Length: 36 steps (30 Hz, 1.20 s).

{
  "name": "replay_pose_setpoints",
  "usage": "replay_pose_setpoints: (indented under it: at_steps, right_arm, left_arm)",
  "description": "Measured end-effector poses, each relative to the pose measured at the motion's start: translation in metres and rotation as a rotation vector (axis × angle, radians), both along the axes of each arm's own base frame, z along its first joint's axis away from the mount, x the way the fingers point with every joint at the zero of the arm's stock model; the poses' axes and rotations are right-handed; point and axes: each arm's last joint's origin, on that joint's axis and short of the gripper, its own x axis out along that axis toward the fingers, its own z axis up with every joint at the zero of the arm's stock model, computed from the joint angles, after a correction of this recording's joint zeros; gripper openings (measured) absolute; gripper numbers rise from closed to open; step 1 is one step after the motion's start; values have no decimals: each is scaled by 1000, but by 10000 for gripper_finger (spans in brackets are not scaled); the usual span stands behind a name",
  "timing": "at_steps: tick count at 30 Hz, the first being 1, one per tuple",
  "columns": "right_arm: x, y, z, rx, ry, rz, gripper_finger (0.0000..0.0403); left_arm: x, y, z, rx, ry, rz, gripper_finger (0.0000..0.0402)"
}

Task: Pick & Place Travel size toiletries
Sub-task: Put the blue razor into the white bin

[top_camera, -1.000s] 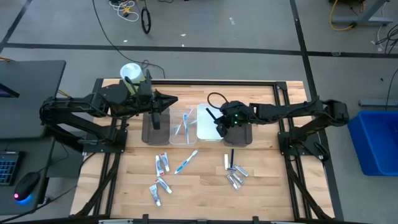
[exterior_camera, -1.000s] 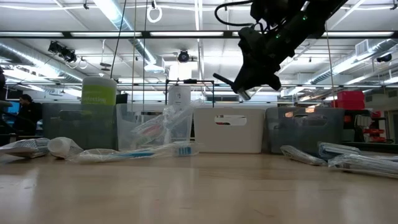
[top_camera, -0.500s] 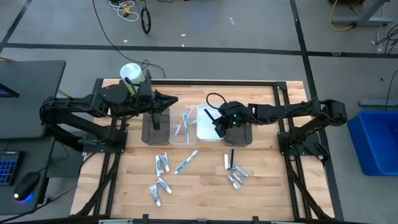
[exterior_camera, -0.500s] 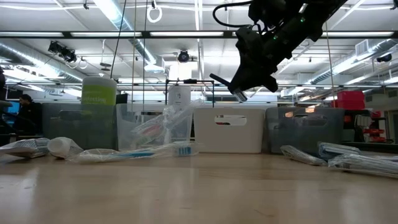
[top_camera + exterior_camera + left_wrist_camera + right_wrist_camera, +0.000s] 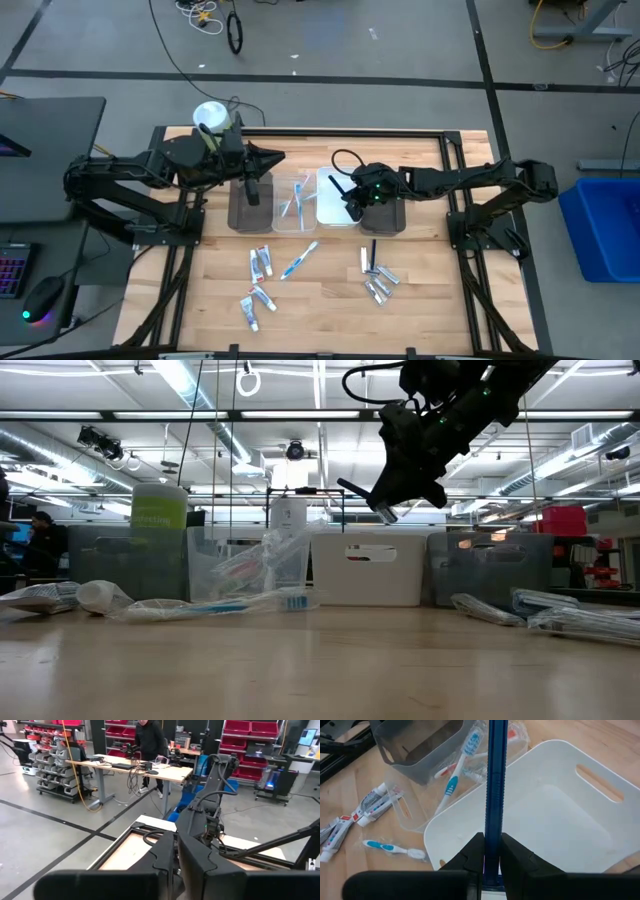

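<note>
Right gripper (image 5: 491, 851), fingers clenched on a blue razor (image 5: 496, 780), has edged over the white tray (image 5: 560, 820) at frame centre, drop looks imminent; left gripper's (image 5: 176, 865) fingers look clenched, empty.

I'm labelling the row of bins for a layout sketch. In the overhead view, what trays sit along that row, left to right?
Dark tray → clear tray holding toothbrushes → white tray → dark tray, mostly under the right gripper, which is shut on a slim blue item.

Blue razor (image 5: 496, 785) held upright over white tray (image 5: 560, 835)
</note>
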Motion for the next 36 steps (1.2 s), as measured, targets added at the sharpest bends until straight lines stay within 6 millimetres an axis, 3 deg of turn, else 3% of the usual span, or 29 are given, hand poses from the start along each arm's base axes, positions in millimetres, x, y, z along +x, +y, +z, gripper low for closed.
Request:
replay_pose_setpoints:
  at_steps: [36]
  right_arm:
    - [0,0,0,-4,0,-2,49]
  left_arm:
    - [0,0,1,34,6,-6,41]
